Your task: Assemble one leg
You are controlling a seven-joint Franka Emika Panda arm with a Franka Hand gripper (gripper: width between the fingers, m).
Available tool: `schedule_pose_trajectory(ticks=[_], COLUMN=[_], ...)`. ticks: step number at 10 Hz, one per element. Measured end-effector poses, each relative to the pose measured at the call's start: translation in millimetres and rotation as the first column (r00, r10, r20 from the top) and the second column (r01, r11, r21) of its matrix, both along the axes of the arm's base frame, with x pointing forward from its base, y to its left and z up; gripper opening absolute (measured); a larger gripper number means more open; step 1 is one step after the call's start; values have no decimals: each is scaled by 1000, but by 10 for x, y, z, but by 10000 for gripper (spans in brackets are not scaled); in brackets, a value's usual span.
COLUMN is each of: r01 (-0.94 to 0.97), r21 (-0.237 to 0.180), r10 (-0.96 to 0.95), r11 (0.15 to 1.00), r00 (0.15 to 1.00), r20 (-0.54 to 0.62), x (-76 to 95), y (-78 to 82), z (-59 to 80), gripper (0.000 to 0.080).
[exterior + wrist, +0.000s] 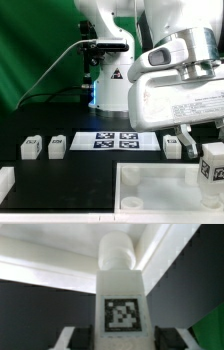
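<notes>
My gripper (207, 148) is shut on one leg (212, 163), a small white block with a black-and-white tag, and holds it above the right part of the large white tray (150, 176). In the wrist view the leg (122, 291) sits between my gripper's (123, 335) pads, tag facing the camera, its round peg end at the tray's corner. Three more legs stand on the black table: two on the exterior view's left (30, 148) (57, 147) and one (172, 146) just beside my gripper.
The marker board (120, 141) lies between the loose legs. The robot's white base (112, 85) stands behind it. A white piece (5, 182) sits at the exterior view's lower left edge.
</notes>
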State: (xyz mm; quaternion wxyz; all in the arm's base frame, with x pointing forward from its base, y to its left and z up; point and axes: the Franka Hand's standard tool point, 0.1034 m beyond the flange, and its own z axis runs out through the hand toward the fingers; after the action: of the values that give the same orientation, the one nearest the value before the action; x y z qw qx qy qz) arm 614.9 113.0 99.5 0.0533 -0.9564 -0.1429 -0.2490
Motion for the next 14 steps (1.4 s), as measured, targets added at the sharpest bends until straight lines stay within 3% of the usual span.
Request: schedule_pose_trajectory(ticks=[2,5,8,10,12,13,14], r01=[-8,6,29,26,26,26,26], r21=[-3,-1,6,6,6,6,6], r10=[8,-6,-30,-27,-26,-26,-26], r11=[1000,1000,1000,1000,1000,1000,1000], r00=[1000,1000,992,994,994,994,994], r20=[5,23,124,108,107,106,106], x=[-13,1,73,61,57,56,55], y=[33,8,23,26,26,26,26], z=[-11,-138,-144,-162,-168,-170,-171], gripper=[291,291,291,291,546,620,620])
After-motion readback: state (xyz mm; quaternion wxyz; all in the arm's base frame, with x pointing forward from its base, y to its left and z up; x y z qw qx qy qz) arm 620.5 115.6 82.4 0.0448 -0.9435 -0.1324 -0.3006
